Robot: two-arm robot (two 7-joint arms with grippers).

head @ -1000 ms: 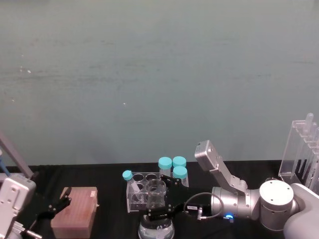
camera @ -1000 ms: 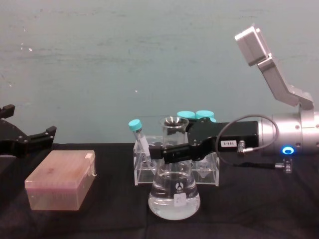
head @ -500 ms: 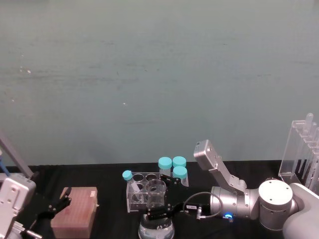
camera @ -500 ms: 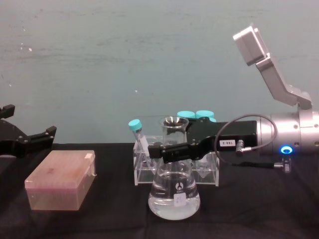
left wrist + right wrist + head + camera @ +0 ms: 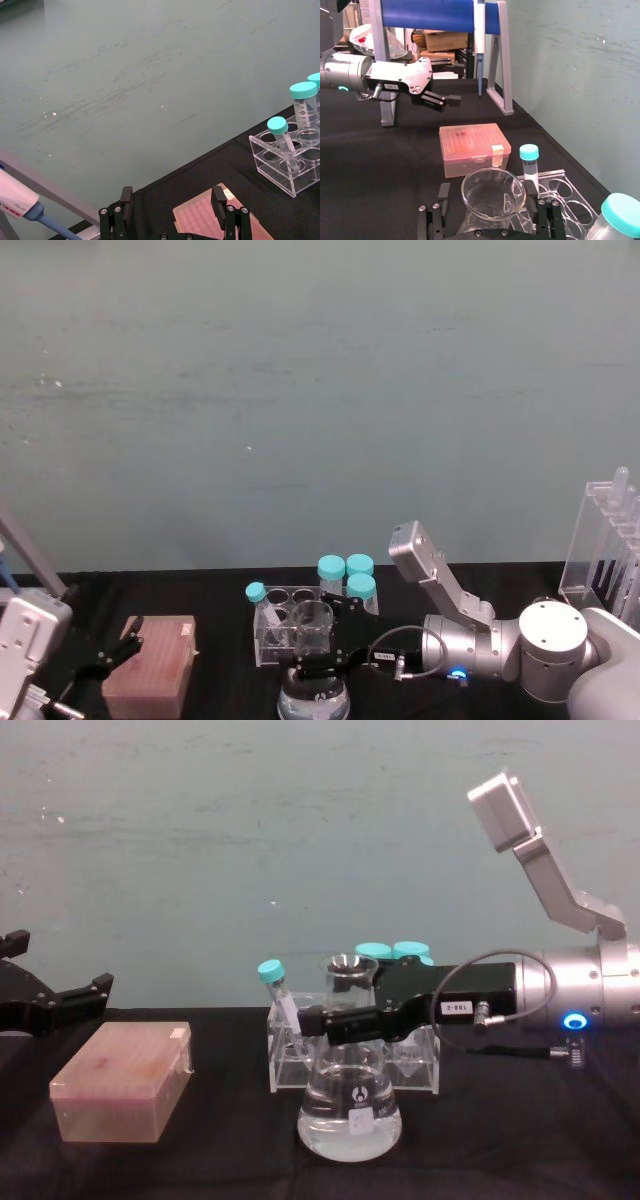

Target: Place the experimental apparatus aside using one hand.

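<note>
In the lower centre of the chest view, the conical flask [image 5: 349, 1105] of clear liquid is being stood on the black surface [image 5: 200, 1160], just in front of a clear tube rack [image 5: 400, 1070] holding teal-capped tubes [image 5: 271, 982]. Its neck is being flanked by the right gripper [image 5: 335, 1022], reaching in from the right edge, with the jaws seen on either side of the neck; whether they are pressing the glass cannot be told. The left gripper [image 5: 60, 1000] is being held at the left edge above a pink tip box [image 5: 122, 1080], its jaws apart.
</note>
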